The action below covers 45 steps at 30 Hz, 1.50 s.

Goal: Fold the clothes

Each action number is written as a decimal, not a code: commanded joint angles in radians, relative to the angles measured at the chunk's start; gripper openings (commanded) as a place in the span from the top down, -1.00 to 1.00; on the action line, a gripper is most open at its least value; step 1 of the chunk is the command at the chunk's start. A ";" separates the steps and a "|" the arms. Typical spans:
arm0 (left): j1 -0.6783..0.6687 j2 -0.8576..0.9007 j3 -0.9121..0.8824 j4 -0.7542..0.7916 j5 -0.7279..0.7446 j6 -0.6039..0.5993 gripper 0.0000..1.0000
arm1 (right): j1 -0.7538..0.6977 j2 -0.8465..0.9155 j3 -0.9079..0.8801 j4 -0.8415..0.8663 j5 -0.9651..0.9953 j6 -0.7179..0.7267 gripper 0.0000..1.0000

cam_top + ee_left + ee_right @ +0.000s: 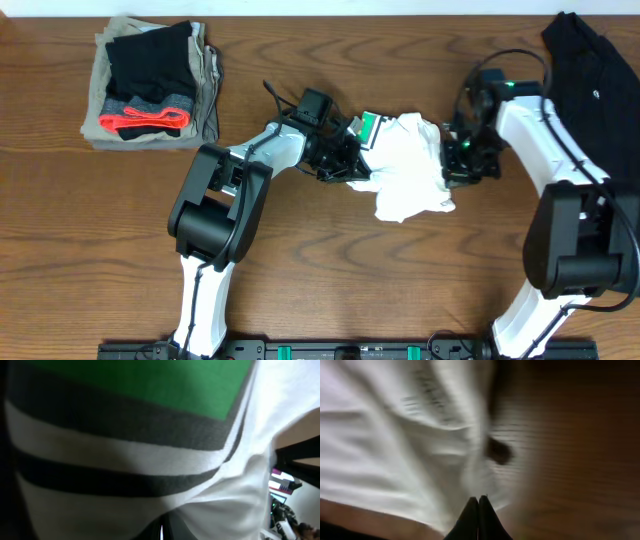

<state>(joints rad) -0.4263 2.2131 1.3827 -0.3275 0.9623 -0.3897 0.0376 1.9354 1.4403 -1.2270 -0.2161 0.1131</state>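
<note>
The white T-shirt (pixel 410 165) lies bunched in a heap at the table's middle, with its green-and-black print at the left edge. My left gripper (pixel 348 163) is shut on that left edge. In the left wrist view the print and white cloth (pixel 100 452) fill the frame and gather toward the fingers (pixel 161 532). My right gripper (pixel 458 168) is at the heap's right edge. In the right wrist view its fingertips (pixel 479 501) are pressed together on the white cloth (pixel 380 435), and folds run toward them. The black shirt (pixel 590 60) lies at the far right.
A stack of folded clothes (pixel 150 85), khaki below with black and red-orange on top, sits at the far left. The wooden table (pixel 100 250) shows bare wood in front of the heap and to the right of the cloth in the right wrist view (pixel 580 435).
</note>
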 commanded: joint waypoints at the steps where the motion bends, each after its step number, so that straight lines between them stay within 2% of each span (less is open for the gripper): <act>1: 0.006 0.056 -0.008 -0.007 -0.104 -0.035 0.88 | -0.053 0.000 -0.013 -0.003 0.008 0.021 0.97; 8: 0.006 0.056 -0.008 -0.007 -0.111 -0.035 0.88 | -0.092 0.000 -0.069 0.015 -0.003 0.007 0.98; 13: 0.006 0.056 -0.008 -0.007 -0.111 -0.035 0.87 | -0.091 -0.016 -0.034 0.135 -0.100 -0.036 0.95; 14: 0.006 0.056 -0.008 -0.007 -0.111 -0.035 0.88 | -0.091 -0.018 -0.021 0.175 -0.121 -0.036 0.88; 17: 0.006 0.056 -0.008 -0.006 -0.111 -0.035 0.88 | -0.088 -0.018 -0.011 0.325 -0.180 -0.035 0.50; 19: 0.006 0.056 -0.008 -0.006 -0.111 -0.035 0.88 | -0.080 -0.010 -0.011 0.409 -0.201 -0.016 0.31; 22: 0.006 0.056 -0.008 -0.006 -0.112 -0.035 0.88 | -0.056 0.007 -0.011 0.517 -0.207 0.010 0.22; 25: 0.006 0.056 -0.008 -0.003 -0.112 -0.035 0.88 | -0.027 0.037 -0.011 0.606 -0.208 0.042 0.23; 29: 0.006 0.056 -0.008 -0.003 -0.119 -0.035 0.88 | 0.018 0.092 -0.011 0.699 -0.211 0.075 0.45; 31: 0.006 0.056 -0.008 -0.003 -0.119 -0.035 0.88 | 0.037 0.111 -0.011 0.734 -0.219 0.078 0.50; 37: 0.006 0.056 -0.008 -0.003 -0.119 -0.035 0.88 | 0.066 0.121 -0.011 0.795 -0.219 0.112 0.52; 40: 0.006 0.056 -0.008 -0.003 -0.119 -0.035 0.88 | 0.063 0.121 -0.011 0.797 -0.217 0.119 0.69; 43: 0.006 0.056 -0.008 -0.003 -0.119 -0.034 0.88 | 0.040 0.121 -0.011 0.797 -0.217 0.120 0.96; 45: 0.006 0.056 -0.008 -0.003 -0.119 -0.035 0.88 | 0.016 0.121 -0.011 0.793 -0.219 0.134 0.97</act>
<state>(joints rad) -0.4263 2.2143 1.3830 -0.3237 0.9611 -0.4194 0.0879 2.0567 1.4147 -0.4309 -0.4248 0.2276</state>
